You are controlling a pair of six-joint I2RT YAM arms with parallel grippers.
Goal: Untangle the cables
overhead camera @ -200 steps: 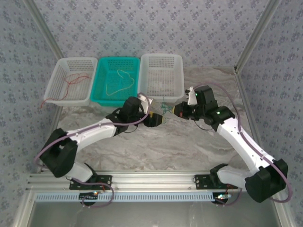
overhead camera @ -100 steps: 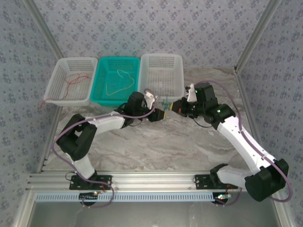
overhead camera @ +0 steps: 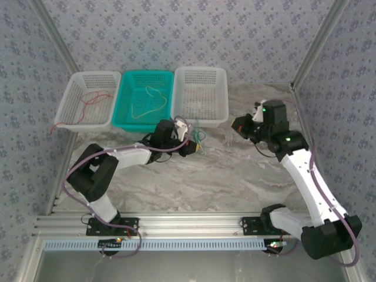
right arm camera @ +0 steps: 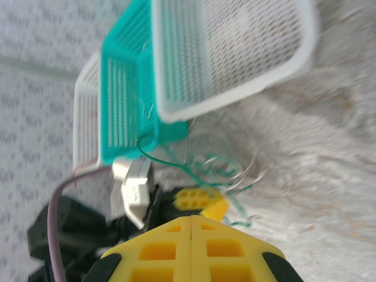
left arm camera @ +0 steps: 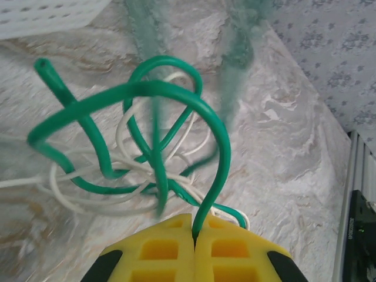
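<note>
A tangle of green cable (left arm camera: 176, 88) and whitish cable (left arm camera: 88, 200) hangs above the marble table just in front of the right-hand white basket, seen from above as a small knot (overhead camera: 200, 140). My left gripper (left arm camera: 194, 226) is shut on one strand of the green cable, which rises from between its yellow fingers into a big loop. In the top view the left gripper (overhead camera: 191, 145) sits just left of the knot. My right gripper (overhead camera: 237, 124) hangs to the right, apart from the knot. Its yellow jaws (right arm camera: 192, 218) are shut with nothing between them, and the tangle (right arm camera: 223, 170) lies beyond them.
Three baskets line the back: a white basket (overhead camera: 73, 120) holding a red cable (overhead camera: 91, 101), a teal basket (overhead camera: 124, 124) holding a pale cable (overhead camera: 147, 106), and a white basket (overhead camera: 222, 94) at the right. Wall panels close in both sides.
My left gripper has closed on the green cable and come down slightly. My right gripper has pulled back to the right, away from the tangle.
</note>
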